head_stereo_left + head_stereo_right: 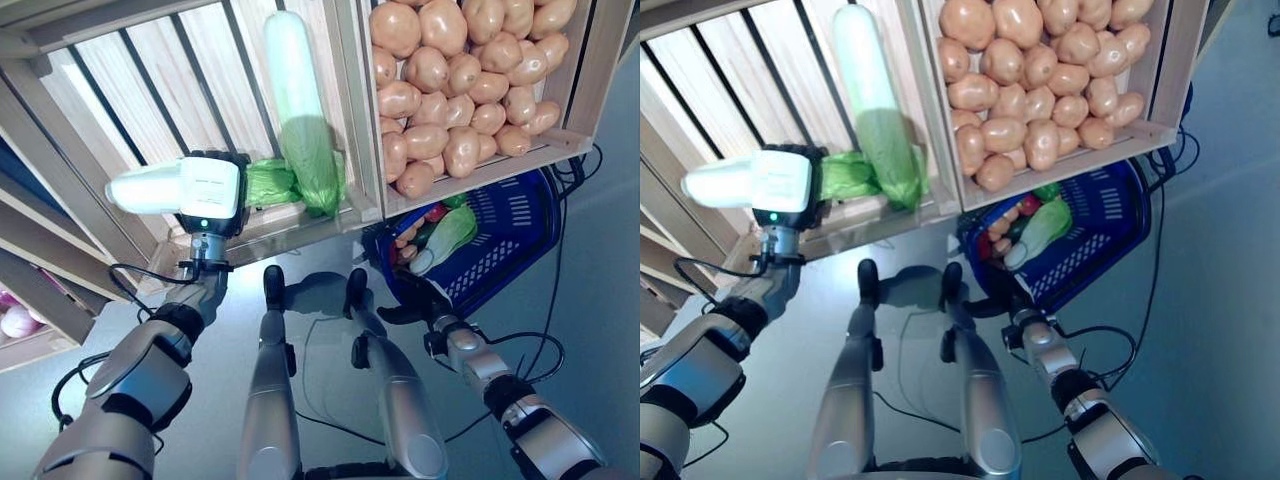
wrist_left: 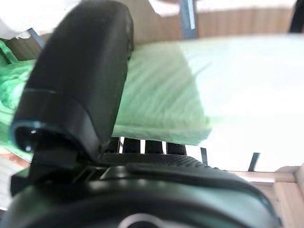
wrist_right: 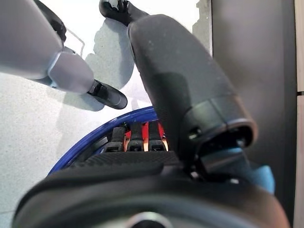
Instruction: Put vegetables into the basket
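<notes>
My left hand [image 1: 232, 158] is shut on a napa cabbage [image 1: 140, 190], lying in the wooden crate [image 1: 130, 80]. Its white stem points left and its green leaves [image 1: 270, 185] trail right. In the left wrist view the thumb [image 2: 80, 85] presses over the cabbage [image 2: 190, 95]. A second long cabbage [image 1: 295, 100] lies in the same crate. My right hand [image 1: 415, 302] is open at the rim of the blue basket [image 1: 510, 215]. Inside the basket lie another cabbage [image 1: 450, 232], potatoes [image 1: 408, 240] and something red.
A neighbouring crate [image 1: 585, 90] is piled with several potatoes [image 1: 460, 80]. Lower shelves at the left hold pale round bulbs [image 1: 15, 320]. The basket hangs just below the potato crate's front edge, over the grey floor [image 1: 600, 330].
</notes>
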Controlling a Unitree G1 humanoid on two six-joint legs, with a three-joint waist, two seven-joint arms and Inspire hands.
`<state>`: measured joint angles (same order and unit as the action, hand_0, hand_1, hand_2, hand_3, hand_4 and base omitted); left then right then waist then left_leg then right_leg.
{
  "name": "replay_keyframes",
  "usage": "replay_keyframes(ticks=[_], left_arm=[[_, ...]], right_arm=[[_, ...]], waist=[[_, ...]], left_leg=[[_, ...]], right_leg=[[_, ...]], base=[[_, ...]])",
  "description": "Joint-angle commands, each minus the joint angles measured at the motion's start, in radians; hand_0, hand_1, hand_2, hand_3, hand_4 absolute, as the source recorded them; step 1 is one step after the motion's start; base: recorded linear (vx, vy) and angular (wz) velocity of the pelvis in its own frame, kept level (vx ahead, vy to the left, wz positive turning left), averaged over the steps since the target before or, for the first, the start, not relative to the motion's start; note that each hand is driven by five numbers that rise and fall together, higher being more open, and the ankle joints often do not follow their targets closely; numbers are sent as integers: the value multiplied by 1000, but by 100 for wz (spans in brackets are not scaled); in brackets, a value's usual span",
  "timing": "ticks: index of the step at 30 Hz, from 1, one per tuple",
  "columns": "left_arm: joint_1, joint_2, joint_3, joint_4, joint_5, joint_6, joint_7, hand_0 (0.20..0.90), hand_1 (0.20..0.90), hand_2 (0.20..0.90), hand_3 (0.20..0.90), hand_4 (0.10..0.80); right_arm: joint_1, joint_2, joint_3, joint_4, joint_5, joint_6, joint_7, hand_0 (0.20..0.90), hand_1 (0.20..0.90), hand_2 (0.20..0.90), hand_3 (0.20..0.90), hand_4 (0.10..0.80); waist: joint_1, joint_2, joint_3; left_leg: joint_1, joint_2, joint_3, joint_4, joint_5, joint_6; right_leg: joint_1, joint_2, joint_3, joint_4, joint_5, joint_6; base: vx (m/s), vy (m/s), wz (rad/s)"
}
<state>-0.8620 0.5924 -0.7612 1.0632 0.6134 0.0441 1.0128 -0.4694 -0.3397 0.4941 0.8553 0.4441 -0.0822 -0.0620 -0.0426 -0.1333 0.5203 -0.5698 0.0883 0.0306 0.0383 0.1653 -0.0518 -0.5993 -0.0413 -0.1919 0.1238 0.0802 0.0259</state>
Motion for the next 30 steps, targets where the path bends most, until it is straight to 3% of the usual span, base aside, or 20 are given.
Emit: replay_keyframes(ticks=[1,7,9,11,12,13,17,21,25,30], left_arm=[[-40,-35,72,21,-39,-29,44,300,300,300,300,400],[37,-26,170,-38,-71,-127,135,300,300,300,300,400],[150,-42,269,-128,-117,-184,177,300,300,300,300,400],[182,-48,291,-151,-112,-196,185,300,300,300,300,400],[336,-74,361,-305,-90,-234,188,300,300,300,300,400],[371,-78,373,-345,-101,-257,183,300,300,300,300,400],[626,-114,504,-598,-335,-427,-29,300,300,300,300,400],[799,-135,580,-820,-503,-495,-227,300,300,300,300,400],[870,-156,585,-976,-722,-542,-462,300,300,300,300,400],[879,-186,536,-1061,-1008,-502,-748,300,300,300,300,400]], right_arm=[[31,-24,26,-66,39,-19,-39,900,900,900,900,800],[86,-27,2,-75,42,-45,-50,900,900,900,900,800],[141,-30,-36,-87,43,-71,-67,900,900,900,900,800],[155,-33,-44,-92,47,-74,-69,900,900,900,900,800],[235,-46,-91,-134,50,-101,-70,900,900,900,900,800],[257,-49,-103,-152,48,-112,-66,900,900,900,900,800],[401,-34,-202,-343,89,-130,-35,900,900,900,900,800],[544,-22,-292,-529,136,-190,61,900,900,900,900,800],[610,-40,-318,-669,129,-237,155,900,900,900,900,800],[622,-58,-304,-812,169,-227,232,900,900,900,900,800]], waist=[[-10,-36,0],[14,-16,0],[34,2,-14],[38,7,-21],[60,28,-54],[64,34,-64],[82,60,-120],[88,71,-179],[93,91,-237],[86,95,-299]], left_leg=[[-24,12,-34,45,-32,-53],[76,10,-35,11,-38,-55],[134,4,-43,-2,-45,-54],[146,3,-44,-6,-47,-53],[196,-4,-49,-19,-61,-49],[208,-7,-51,-23,-65,-47],[298,-13,-53,-62,-73,-43],[375,-18,-45,-113,-70,-40],[422,-26,-42,-125,-77,-30],[484,-38,-35,-126,-98,-14]], right_leg=[[52,8,15,9,-9,51],[143,0,2,-8,-25,52],[200,-13,-8,-20,-32,55],[213,-16,-9,-25,-33,56],[266,-29,-18,-40,-41,59],[278,-31,-20,-44,-42,60],[382,-50,-45,-81,-48,64],[474,-58,-60,-138,-39,74],[529,-68,-78,-160,-34,79],[579,-80,-74,-170,-32,84]], base=[[0,0,0],[39,-21,0],[107,-11,4],[128,-8,4],[172,-4,7],[242,-6,5],[207,6,9],[187,17,17],[152,60,21],[130,30,10]])
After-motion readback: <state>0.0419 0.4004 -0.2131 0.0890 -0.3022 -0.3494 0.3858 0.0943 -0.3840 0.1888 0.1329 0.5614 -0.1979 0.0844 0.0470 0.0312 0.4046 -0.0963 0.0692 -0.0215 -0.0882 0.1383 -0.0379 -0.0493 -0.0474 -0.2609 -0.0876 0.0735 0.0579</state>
